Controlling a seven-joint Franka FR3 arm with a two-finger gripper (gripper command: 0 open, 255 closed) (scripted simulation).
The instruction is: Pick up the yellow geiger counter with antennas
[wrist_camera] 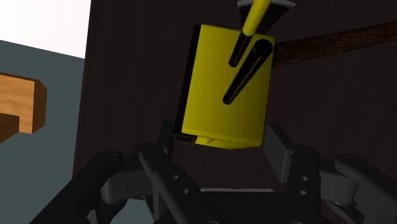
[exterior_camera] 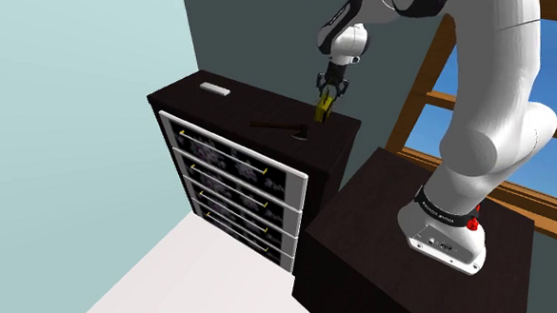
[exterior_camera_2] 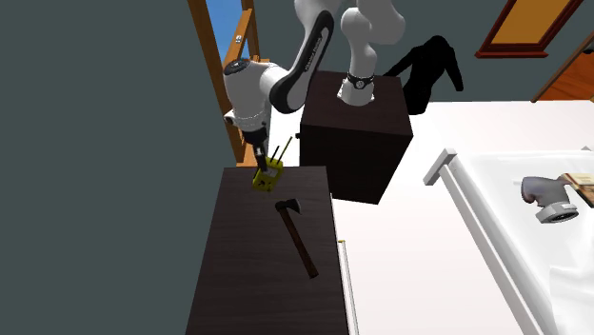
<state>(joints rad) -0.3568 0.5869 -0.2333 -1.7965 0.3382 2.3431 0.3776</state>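
Robot's own view of the pick: my gripper (wrist_camera: 219,139) is clamped on the yellow counter (wrist_camera: 224,83) over the dark top of a dresser (exterior_camera: 256,104). My two black fingers (wrist_camera: 278,145) press on its near end, one on each side, with the width of the box between them. The rest of the box juts out past my fingertips, away from my palm. Black antennas (wrist_camera: 247,67) and a yellow rod (wrist_camera: 256,19) lie along its face and point onward, away from my fingers.

From the shoulder view the counter hangs just below my fingertips, near the corner of the dresser that lies closest to my stand (exterior_camera: 413,241). I cannot tell whether its lower end touches the top. In the second exterior view the box sits tilted under my fingers, thin antennas slanting up beside them.

An axe (exterior_camera_2: 297,236) lies flat on the same top, just beyond the counter from my fingers, its head nearer to them and its handle running away. A small white slab (exterior_camera: 214,87) rests at the far corner of the top, well apart from my fingers. Behind my arm a wooden window frame (exterior_camera: 433,58) shows blue sky
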